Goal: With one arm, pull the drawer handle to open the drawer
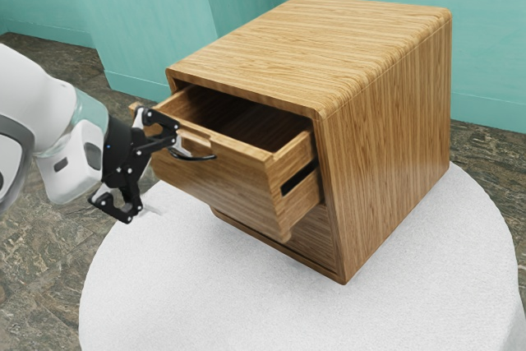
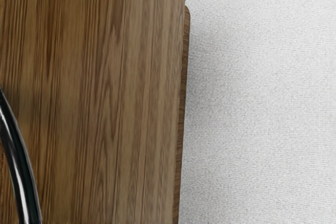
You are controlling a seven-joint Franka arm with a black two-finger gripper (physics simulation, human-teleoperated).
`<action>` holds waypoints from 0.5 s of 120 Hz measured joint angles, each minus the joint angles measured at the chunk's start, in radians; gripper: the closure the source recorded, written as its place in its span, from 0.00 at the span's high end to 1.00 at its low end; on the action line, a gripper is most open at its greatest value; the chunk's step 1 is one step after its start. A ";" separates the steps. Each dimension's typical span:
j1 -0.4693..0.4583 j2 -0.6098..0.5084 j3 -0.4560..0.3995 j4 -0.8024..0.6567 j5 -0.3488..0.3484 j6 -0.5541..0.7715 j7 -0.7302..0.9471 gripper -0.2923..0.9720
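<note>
A wooden cabinet (image 1: 378, 129) stands on a round white table (image 1: 246, 302). Its top drawer (image 1: 238, 174) is pulled partway out toward the exterior view's left, and its hollow inside is exposed. A black curved handle (image 1: 196, 154) sits on the drawer front. My gripper (image 1: 141, 166) is right at that front with its fingers spread wide, one fingertip (image 1: 168, 125) up against the handle and the other lower, off the drawer. In the wrist view the drawer's wood front (image 2: 94, 98) is very close, and the black handle (image 2: 16, 171) curves past beside it.
The cabinet takes up the far half of the table. White tabletop (image 2: 262, 103) lies bare in front of and below the drawer. A teal wall (image 1: 123, 6) rises behind, above a dark marbled floor (image 1: 41, 285).
</note>
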State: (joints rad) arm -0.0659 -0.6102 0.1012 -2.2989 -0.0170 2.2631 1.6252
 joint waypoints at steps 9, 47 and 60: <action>0.000 -0.019 0.000 -0.012 0.000 -0.001 0.000 0.75; -0.003 -0.093 0.026 -0.075 0.002 -0.012 0.000 0.74; -0.003 -0.127 0.027 -0.101 0.000 -0.021 0.000 0.76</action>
State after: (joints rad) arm -0.0689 -0.7371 0.1287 -2.4004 -0.0166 2.2421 1.6256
